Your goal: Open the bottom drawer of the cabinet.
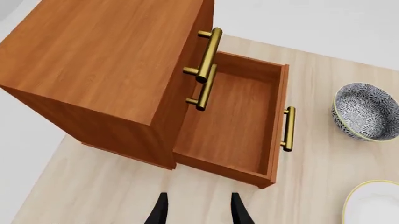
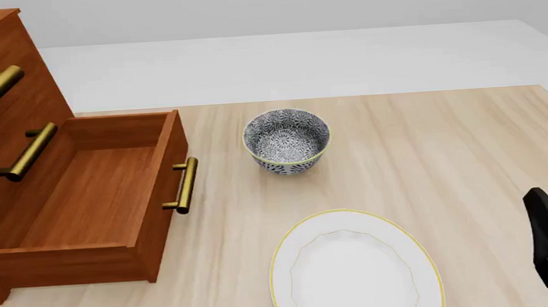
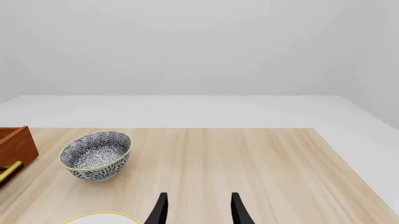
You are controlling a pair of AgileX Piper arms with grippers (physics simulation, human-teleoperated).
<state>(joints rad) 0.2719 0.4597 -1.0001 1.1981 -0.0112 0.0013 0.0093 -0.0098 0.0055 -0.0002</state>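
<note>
Standing pulled well out from the cabinet (image 2: 3,84), the bottom drawer (image 2: 95,186) lies at about nine o'clock on the worktop (image 2: 445,150), its inside bare and its brass handle (image 2: 184,185) facing toward three o'clock. By the look of it the task is done, which would explain why neither arm is near the handle. The left tool (image 1: 198,210) hangs above and in front of the drawer, its fingers parted and holding nothing, apart from the wood. The right tool (image 3: 198,210) is likewise spread and empty, parked at about four o'clock, well away. A patterned bowl (image 2: 287,140) sits near the middle, with a white plate (image 2: 357,270) at six o'clock, both clear of the drawer's path.
</note>
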